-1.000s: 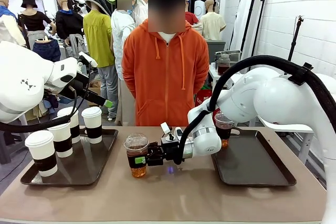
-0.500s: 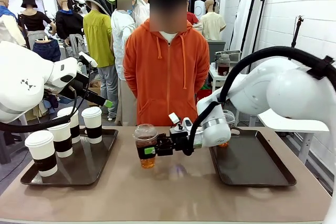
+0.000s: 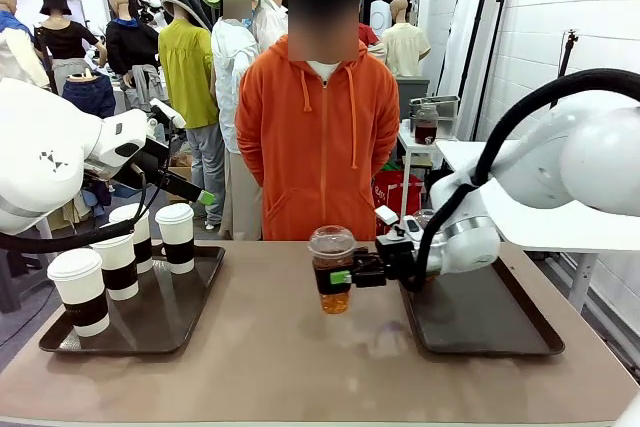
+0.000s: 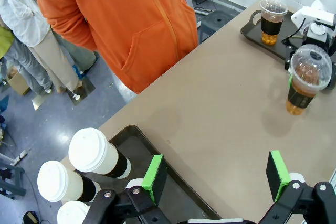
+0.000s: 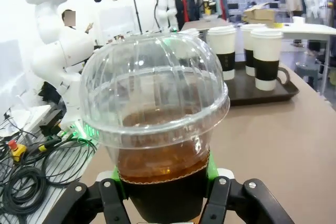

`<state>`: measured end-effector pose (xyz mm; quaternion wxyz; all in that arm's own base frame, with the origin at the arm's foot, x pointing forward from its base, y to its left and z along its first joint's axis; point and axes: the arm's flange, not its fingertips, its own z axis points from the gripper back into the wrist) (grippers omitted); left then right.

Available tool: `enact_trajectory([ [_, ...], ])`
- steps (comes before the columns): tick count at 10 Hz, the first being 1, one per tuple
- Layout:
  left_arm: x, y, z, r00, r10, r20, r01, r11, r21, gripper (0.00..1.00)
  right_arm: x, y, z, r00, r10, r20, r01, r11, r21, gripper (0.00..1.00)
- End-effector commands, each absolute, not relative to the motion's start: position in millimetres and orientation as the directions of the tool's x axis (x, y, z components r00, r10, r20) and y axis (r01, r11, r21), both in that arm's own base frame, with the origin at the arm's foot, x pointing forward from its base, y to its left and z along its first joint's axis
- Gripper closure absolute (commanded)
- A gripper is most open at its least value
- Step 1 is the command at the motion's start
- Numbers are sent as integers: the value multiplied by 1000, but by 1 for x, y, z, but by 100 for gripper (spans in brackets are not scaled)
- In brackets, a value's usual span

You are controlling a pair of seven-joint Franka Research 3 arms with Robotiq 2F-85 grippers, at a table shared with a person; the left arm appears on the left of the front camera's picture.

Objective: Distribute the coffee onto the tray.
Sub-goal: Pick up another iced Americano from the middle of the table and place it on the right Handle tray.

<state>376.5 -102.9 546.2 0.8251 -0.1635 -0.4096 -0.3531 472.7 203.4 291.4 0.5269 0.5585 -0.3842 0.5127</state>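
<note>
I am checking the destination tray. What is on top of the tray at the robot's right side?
One clear dome-lidded cup of amber drink stands at a far corner of the right tray. The right arm covers that corner in the front view; the visible remainder is bare.

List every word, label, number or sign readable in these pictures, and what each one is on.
None can be read.
Dark bands on the white paper cups: no print visible.
Dark sleeve on the clear cup held in the right tool: no print visible.
Logo on the left arm: a mark, not letters.
</note>
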Motion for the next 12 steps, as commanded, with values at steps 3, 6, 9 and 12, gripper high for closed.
enact_trajectory([
  [3,377,-102,545,417,-446,792,718,696,13,0,453,160,298,175,97,980,-980,-74,183,39],
  [6,377,-102,545,417,-446,792,718,696,13,0,458,155,290,195,110,975,-977,-62,202,39],
  [9,377,-102,545,417,-446,792,718,696,13,0,458,155,290,195,110,975,-977,-62,202,39],
  [12,377,-102,545,417,-446,792,718,696,13,0,452,134,301,180,117,977,-983,-22,184,39],
])
